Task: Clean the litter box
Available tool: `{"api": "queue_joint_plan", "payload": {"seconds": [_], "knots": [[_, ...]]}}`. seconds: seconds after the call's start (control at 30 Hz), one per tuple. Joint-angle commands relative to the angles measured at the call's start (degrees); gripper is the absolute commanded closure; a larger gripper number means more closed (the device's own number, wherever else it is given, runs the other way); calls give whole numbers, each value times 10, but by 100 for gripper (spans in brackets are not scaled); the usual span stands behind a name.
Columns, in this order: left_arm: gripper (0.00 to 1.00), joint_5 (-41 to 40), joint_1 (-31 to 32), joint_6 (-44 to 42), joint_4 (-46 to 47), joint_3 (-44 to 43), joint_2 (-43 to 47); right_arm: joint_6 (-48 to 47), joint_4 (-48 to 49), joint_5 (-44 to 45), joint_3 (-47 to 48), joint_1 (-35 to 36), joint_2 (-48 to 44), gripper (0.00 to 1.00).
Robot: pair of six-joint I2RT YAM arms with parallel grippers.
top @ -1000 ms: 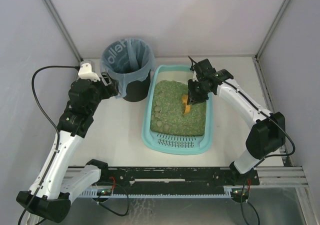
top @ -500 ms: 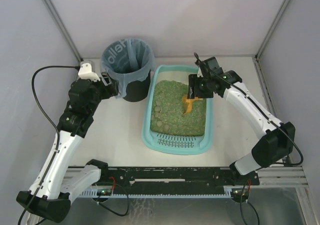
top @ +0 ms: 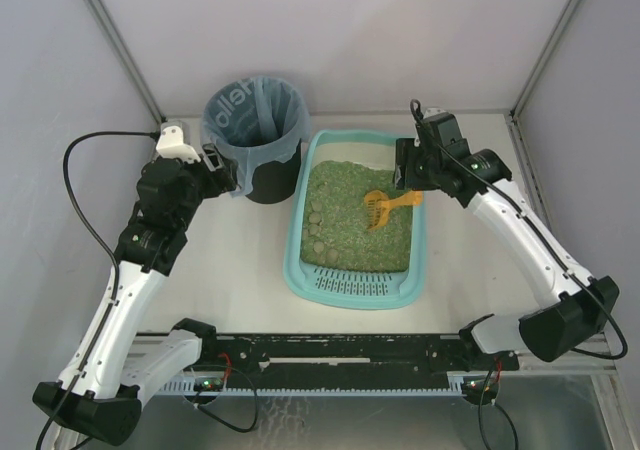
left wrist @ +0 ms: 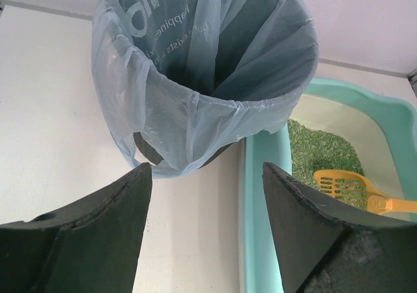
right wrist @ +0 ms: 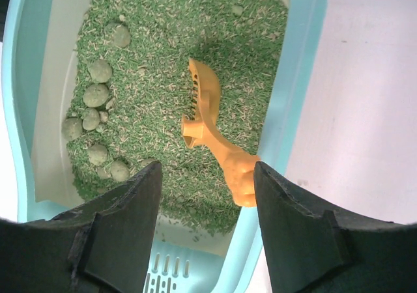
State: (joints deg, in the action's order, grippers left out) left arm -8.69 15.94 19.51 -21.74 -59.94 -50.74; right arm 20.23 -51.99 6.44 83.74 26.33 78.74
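Observation:
The litter box (top: 297,262) is a light-teal tray with green litter (top: 345,232) and a slotted grille (top: 352,286) at its near end. Several grey-green clumps (top: 315,225) lie along its left side. An orange scoop (top: 388,203) lies on the litter, its handle resting against the right rim. My right gripper (top: 405,178) hovers open above that handle, holding nothing. In the right wrist view the scoop (right wrist: 208,127) lies below the open gripper (right wrist: 207,168), with clumps (right wrist: 96,94) at left. My left gripper (top: 222,170) stands open beside the bin.
A round black bin (top: 256,130) lined with a blue bag stands left of the tray's far end. The left wrist view shows that bin (left wrist: 195,65), the tray's rim (left wrist: 260,195) and the scoop (left wrist: 348,189). White walls and metal posts enclose the table.
My right gripper has opened and let go of the scoop, then drawn up and to the right. The scoop now lies flat on the litter. The left arm has not moved.

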Motion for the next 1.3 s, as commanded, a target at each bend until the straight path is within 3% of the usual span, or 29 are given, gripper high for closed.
{"api": "queue_joint_plan", "payload": {"seconds": [0.0, 0.33, 0.63, 0.9, 1.2, 1.27], "knots": [[27, 8, -3, 2, 24, 16, 5, -11, 37, 45, -9, -2, -37, 42], [27, 8, -3, 3, 24, 16, 5, -19, 80, 74, -44, -1, -95, 42], [27, 9, -4, 1, 26, 16, 17, -29, 201, 74, -152, -5, -236, 39], [26, 35, -4, 1, 32, 15, 25, -28, 277, 96, -286, -8, -398, 27], [21, 48, -3, -8, 34, 13, 22, -5, 299, 152, -433, -11, -559, 11], [18, 46, -3, -9, 34, 13, 22, 0, 311, 161, -461, -9, -590, 2]]}}
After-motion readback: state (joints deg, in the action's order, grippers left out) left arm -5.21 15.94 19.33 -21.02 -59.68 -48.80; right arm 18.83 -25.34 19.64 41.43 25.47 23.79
